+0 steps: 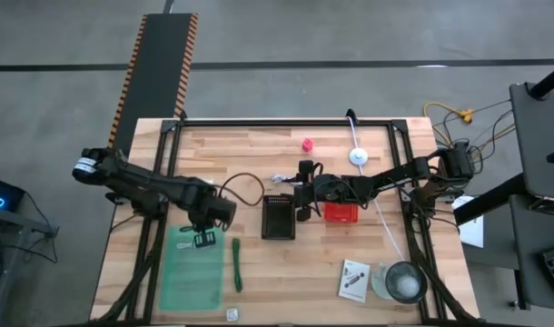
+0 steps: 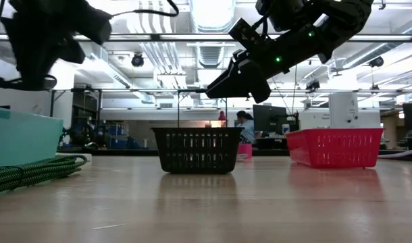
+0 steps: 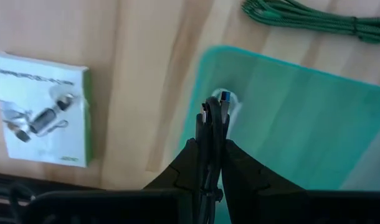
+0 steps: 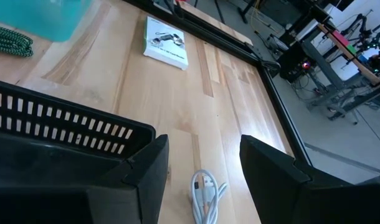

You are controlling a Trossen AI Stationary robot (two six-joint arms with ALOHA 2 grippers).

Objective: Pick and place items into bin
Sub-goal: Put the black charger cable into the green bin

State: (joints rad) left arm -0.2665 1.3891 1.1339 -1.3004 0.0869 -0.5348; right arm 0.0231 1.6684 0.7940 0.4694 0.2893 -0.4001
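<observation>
My left gripper (image 1: 204,238) sits left of centre in the high view, over the top edge of the green bin (image 1: 191,282). In the left wrist view its fingers (image 3: 210,163) are pressed together on a thin black cable (image 3: 210,118) whose small plug end, with a blue tip, sticks out above the bin's translucent wall (image 3: 289,118). The left arm's own cable arcs (image 1: 245,182) toward the middle of the table in the high view.

My right gripper (image 1: 303,195) hangs at the centre of the high view, between the black basket (image 1: 278,218) and the red basket (image 1: 341,213). In the right wrist view its two fingers (image 4: 147,177) stand spread, with the black basket's slotted wall (image 4: 65,134) at the left of that frame and the coiled white cable (image 4: 204,193) lying on the wood in the gap between them.

The green strip (image 1: 236,263) lies just right of the bin. The white card (image 1: 353,280) is at the lower right, beside a clear lidded container (image 1: 402,282). The red knob (image 1: 307,144) stands near the top centre, and a white disc (image 1: 358,156) on its cord lies to its right. A small pale piece (image 1: 232,314) sits at the bottom edge; I think it is the metal one, but it is too small to be sure.

In the low view the black basket (image 2: 196,150) stands mid-frame and the red basket (image 2: 334,147) to its right.
</observation>
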